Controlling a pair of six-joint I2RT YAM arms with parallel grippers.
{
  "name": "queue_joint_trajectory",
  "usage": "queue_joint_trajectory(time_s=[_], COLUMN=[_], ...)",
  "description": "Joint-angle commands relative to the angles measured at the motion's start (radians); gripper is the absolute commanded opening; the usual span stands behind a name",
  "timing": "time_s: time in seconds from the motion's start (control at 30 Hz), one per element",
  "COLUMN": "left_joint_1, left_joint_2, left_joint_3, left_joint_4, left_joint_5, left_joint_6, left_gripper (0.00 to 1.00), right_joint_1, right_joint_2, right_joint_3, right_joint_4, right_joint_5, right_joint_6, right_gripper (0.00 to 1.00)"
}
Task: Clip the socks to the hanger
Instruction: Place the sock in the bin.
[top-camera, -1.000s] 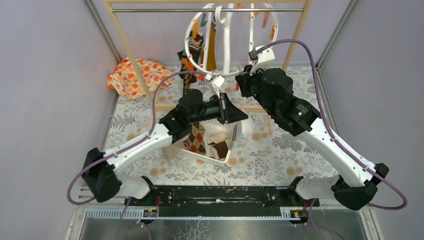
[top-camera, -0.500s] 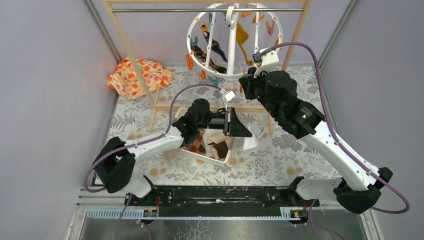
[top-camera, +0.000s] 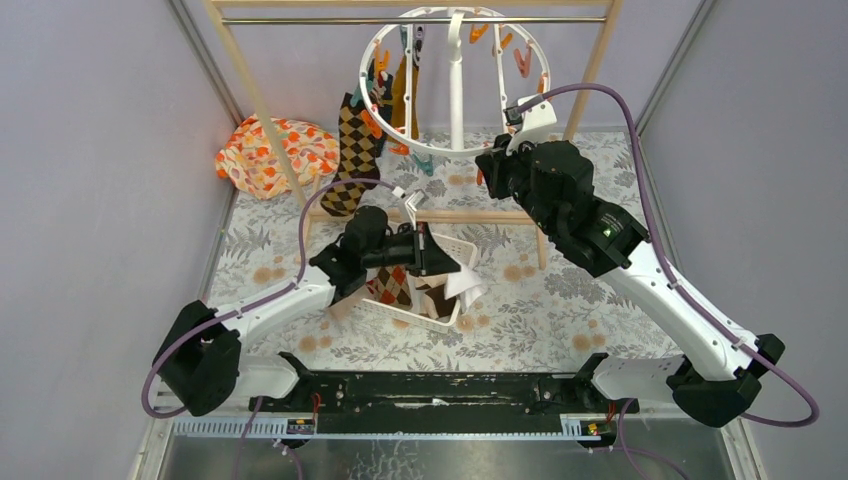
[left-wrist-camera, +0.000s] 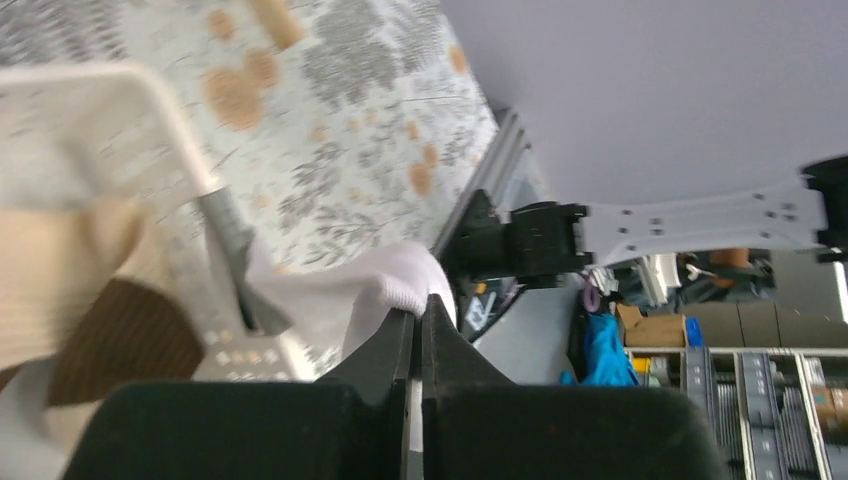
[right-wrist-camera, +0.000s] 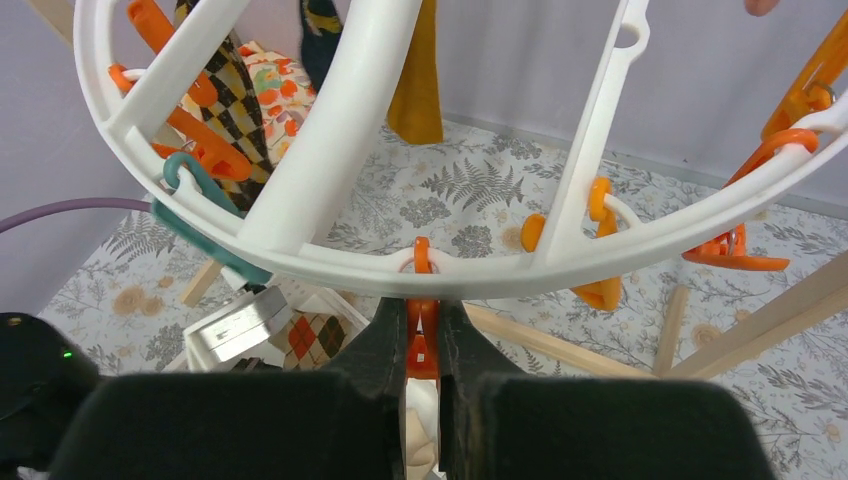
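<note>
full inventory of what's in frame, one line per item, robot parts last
hanger: 1, white ring, on the rail at the back
clips: several, orange and teal, dangling off the ring
hung socks: at least 2, black-tan argyle and mustard, on the ring's left
white sock: 1, white, over the basket's rim
basket: 1, white, table centre
basket socks: 2 seen, red-brown argyle, beige-brown
cloth bundle: 1, orange-flowered, back left
wooden frame: 1, pale wood, back
left pincer: black, shut on white sock
right pincer: black, shut on orange clip under the ring
</note>
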Motion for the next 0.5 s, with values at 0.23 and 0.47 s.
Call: queue_joint_trajectory(time_s=[0.23,0.47], left_joint_1=[0.114,0.164], left_joint_2=[-0.074,-0.195], left_joint_3=[-0.105,-0.114], left_joint_4=[-0.143,-0.375], left_joint_5=[-0.089,-0.292], left_joint_6=[0.118,0.199], left_gripper=[0.00,0.00], right_joint_1=[-0.010,-0.011], right_joint_2=[0.016,0.022], right_joint_3=[0.000,-0.002], right_joint_4=[0.059,0.064], right_joint_5=[-0.013,-0.017], right_joint_6=[0.011,0.010], right_gripper=[0.00,0.00])
